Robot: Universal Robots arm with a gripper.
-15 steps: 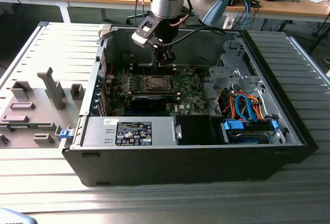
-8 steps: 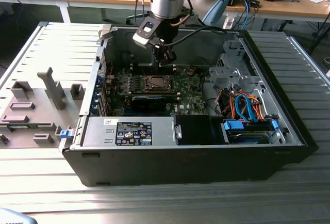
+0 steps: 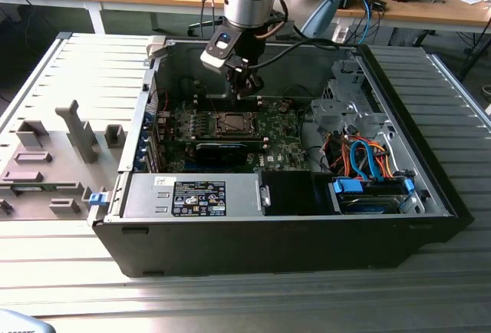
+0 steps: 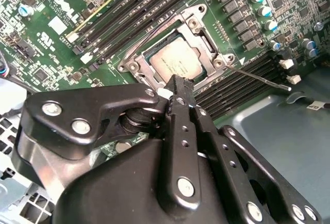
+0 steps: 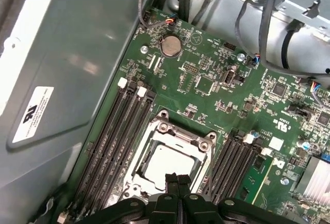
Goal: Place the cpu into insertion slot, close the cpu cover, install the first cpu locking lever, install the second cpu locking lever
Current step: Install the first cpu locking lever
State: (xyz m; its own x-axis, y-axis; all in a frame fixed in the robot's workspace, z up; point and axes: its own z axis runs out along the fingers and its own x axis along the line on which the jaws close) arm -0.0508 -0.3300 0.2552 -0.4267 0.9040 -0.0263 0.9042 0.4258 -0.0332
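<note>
1. In the exterior view we see the arm reaching down into the open computer case [image 3: 430, 187]. Its gripper [image 3: 251, 87] hangs over the green board, just behind the insertion slot in the exterior view. A black card [image 3: 222, 151] lies just beside the slot. This view adds the whole setting, including a grey tray [image 3: 46, 195] outside the case on the exterior view's left.
2. In the second wrist view the cpu [image 4: 175, 61] lies flat in the slot with its silver top up. It is square, so it has no long axis, and its edges run parallel with the memory slots [image 4: 144, 7]. The cpu cover [image 4: 200, 27] lies down around it, and the chip shows through the window. The gripper [image 4: 178, 82] has its fingers pressed together with nothing between them. The tips are at the chip's edge, but we cannot tell whether they touch it. This view adds a thin locking lever [image 4: 265, 78] jutting from the socket's corner, its length slanting across the neighbouring memory slots.
3. In the first wrist view the cpu [image 5: 167, 163] sits framed by the cover [image 5: 178, 136], with the closed gripper [image 5: 178, 178] at its edge. This view adds a coin cell [image 5: 171, 45] and grey cables [image 5: 299, 48] farther along the board.
</note>
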